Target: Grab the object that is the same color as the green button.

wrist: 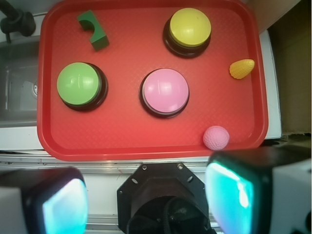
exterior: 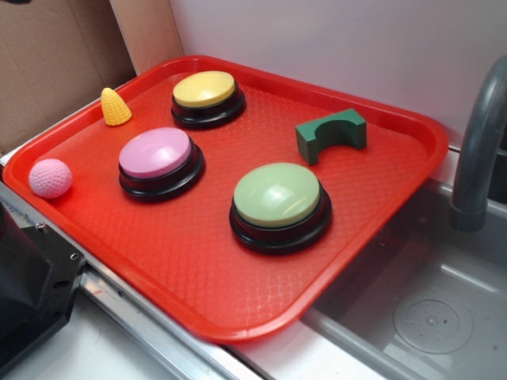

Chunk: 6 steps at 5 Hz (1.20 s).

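Observation:
The object, a small dark green block with an arch cut-out, lies near the far right corner of the red tray. In the wrist view this block is at the tray's upper left. The pale green button sits in front of the block and apart from it; from the wrist camera the button shows at left centre. My gripper hangs high above the near edge of the tray, open, its two teal pads wide apart with nothing between them. The exterior view does not show it.
A pink button, a yellow button, a yellow corn-shaped toy and a pink ball share the tray. A grey sink with a faucet lies to the right. The black robot base stands below the tray's near edge.

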Motion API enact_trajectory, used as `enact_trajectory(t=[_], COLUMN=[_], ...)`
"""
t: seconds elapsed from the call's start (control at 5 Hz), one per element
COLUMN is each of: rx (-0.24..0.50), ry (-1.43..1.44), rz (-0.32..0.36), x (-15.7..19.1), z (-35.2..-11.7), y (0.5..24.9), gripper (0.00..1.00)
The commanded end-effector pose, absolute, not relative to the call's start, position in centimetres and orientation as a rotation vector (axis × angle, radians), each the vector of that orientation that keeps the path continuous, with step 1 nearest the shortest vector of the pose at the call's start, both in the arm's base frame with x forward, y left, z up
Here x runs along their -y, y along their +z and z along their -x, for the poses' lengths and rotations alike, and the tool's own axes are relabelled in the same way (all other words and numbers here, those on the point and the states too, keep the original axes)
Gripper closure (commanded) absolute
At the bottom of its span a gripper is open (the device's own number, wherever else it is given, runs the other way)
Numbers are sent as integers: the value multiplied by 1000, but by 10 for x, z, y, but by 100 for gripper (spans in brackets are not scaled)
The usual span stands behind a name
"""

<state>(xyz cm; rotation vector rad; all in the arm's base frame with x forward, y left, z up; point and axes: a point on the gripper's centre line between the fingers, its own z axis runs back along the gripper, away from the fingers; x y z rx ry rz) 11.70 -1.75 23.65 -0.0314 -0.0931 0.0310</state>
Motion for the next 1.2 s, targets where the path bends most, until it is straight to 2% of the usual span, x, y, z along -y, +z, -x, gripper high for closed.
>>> enact_trajectory(t=[0.0,0.2,0.4,1.0], rx=[93,159,266,266], ry=[31,-6,-16,-16], rz=[31,12,5,5], x=[18,48,74,74], z=[-117,-167,-220,-220], y=[236,196,186,186], gripper=[0,0,0,0])
